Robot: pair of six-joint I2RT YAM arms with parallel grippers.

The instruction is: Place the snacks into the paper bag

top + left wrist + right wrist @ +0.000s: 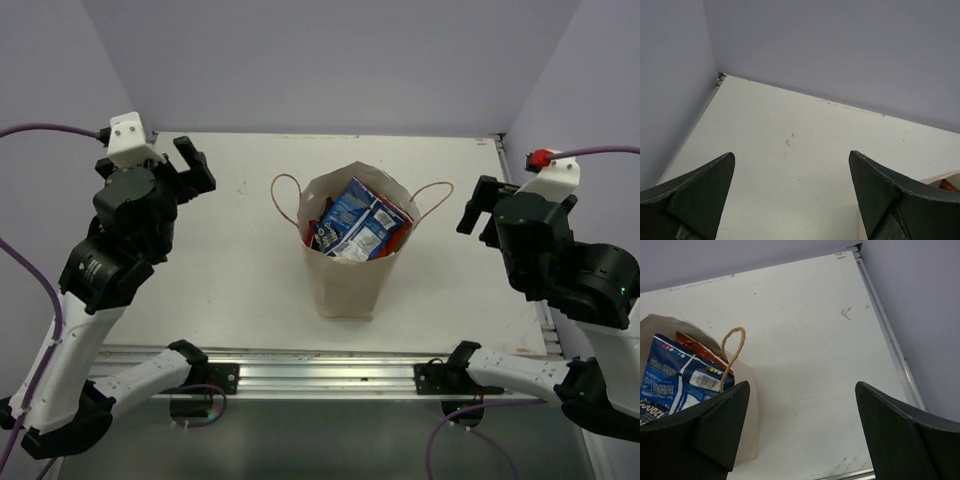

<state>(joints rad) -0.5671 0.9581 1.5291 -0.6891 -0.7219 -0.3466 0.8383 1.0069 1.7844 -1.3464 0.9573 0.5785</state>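
I've got the paper bag (345,285) upright mid-table, snacks (358,225) packed in its mouth, blue on top, maybe red beneath. Left gripper (790,162) sits far-left, right gripper (801,387) to the right, both claws released, each well apart from the bag. The white table (240,270) runs to lavender walls (330,60) on three sides.

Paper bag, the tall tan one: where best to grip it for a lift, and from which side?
Probably the thin brown loop handle on the robot's right, approached from that side. The tan kraft paper bag stands upright, blue foil packets crowd its mouth, and that loop sticks out clear of the wall.
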